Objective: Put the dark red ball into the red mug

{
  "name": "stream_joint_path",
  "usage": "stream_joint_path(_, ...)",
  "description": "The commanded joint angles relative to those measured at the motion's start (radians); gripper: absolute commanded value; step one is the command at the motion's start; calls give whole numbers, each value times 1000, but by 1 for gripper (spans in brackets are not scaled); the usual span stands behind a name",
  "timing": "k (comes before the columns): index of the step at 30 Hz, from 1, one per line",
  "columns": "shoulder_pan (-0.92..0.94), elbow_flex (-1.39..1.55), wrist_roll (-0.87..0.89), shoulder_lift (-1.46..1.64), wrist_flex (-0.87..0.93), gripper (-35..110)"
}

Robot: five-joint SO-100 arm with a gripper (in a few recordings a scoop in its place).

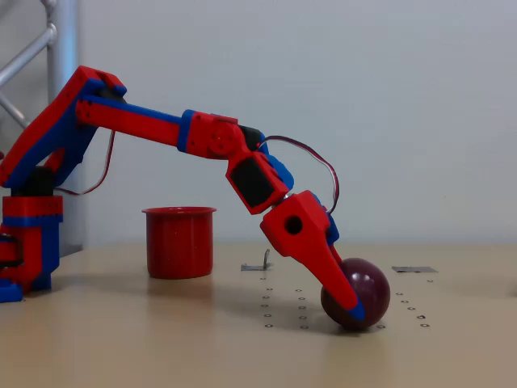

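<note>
Glossy maroon, that's the dark red ball [365,293], and it sits on the counter [161,339] well to the right of the red mug [179,242] in the fixed view. The gripper [349,305] is down low right at the ball, with one red finger [338,279] crossing its front face down to the counter. Can't tell from this side angle whether the fingers are actually clamped on the ball or just straddling it, since the other one is hidden.

Handling guess: it looks like a hard, smooth plastic sphere, probably light, and that shine says slippery. Round plus slick means it'll squirt out if pinched off-centre, so I'd take it across the widest part, level with the middle, not near the top. It looks about as wide as the mug's mouth, so the drop will need to be lined up straight over the rim.
</note>
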Motion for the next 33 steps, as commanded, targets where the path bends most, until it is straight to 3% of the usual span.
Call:
stream_joint_path(1,-26,-117,49,95,31,25)
stream_joint_path(33,-333,-89,589,785,713,24)
